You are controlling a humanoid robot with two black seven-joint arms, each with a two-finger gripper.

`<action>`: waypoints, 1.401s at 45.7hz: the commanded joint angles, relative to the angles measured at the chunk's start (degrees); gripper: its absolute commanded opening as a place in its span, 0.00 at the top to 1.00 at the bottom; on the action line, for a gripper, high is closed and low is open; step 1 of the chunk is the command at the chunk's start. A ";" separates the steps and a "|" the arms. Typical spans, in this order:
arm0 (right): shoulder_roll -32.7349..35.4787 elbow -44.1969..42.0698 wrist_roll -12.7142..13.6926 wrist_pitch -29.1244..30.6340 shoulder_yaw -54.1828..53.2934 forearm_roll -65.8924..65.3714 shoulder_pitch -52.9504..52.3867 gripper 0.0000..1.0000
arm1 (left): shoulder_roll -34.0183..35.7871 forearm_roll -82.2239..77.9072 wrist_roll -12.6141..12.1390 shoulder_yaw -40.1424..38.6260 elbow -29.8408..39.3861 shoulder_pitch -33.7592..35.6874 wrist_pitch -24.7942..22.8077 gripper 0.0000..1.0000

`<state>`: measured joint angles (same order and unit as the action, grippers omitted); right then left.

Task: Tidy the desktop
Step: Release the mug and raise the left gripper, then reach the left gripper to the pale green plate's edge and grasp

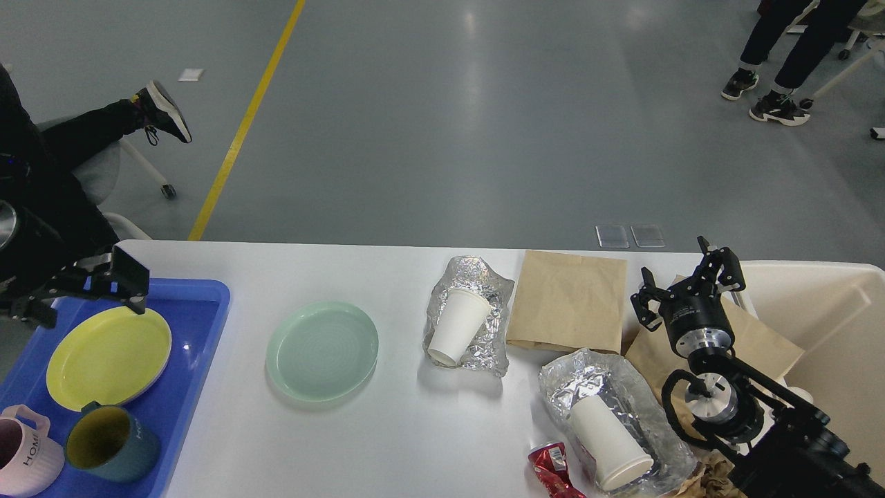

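The white desktop (387, 429) carries a pale green plate (322, 351), a white paper cup (458, 326) lying on crumpled foil (484, 283), a second cup (610, 443) on foil (588, 373), a brown paper bag (568, 301) and a crushed red can (551, 467). My left gripper (79, 294) hangs open and empty above the far edge of the blue tray (193, 387). My right gripper (684, 283) stands open and empty beside the bag's right edge.
In the tray lie a yellow plate (108, 356), a teal mug (110, 443) and a pink mug (24, 460). A cream bin (830, 325) stands at the right with another paper bag (760, 342) against it. People's legs and chairs are on the floor beyond.
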<state>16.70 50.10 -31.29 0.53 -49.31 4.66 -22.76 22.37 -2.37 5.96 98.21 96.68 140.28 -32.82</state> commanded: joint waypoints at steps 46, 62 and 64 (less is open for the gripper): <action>0.00 0.00 0.00 0.00 0.00 0.00 0.00 0.00 | -12.53 39.36 -0.25 -11.28 -9.84 -24.24 8.10 0.17; 0.00 0.00 0.00 0.00 0.00 0.00 0.00 0.00 | -7.08 39.37 -0.43 -25.61 -20.82 -51.32 28.60 0.12; 0.00 0.00 0.00 0.00 0.00 0.00 0.00 0.00 | -6.91 39.02 -0.34 -26.58 -22.58 -53.00 28.34 0.08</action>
<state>16.70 50.11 -31.29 0.53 -49.31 4.66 -22.76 15.07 37.44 5.65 74.01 78.71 93.16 -5.77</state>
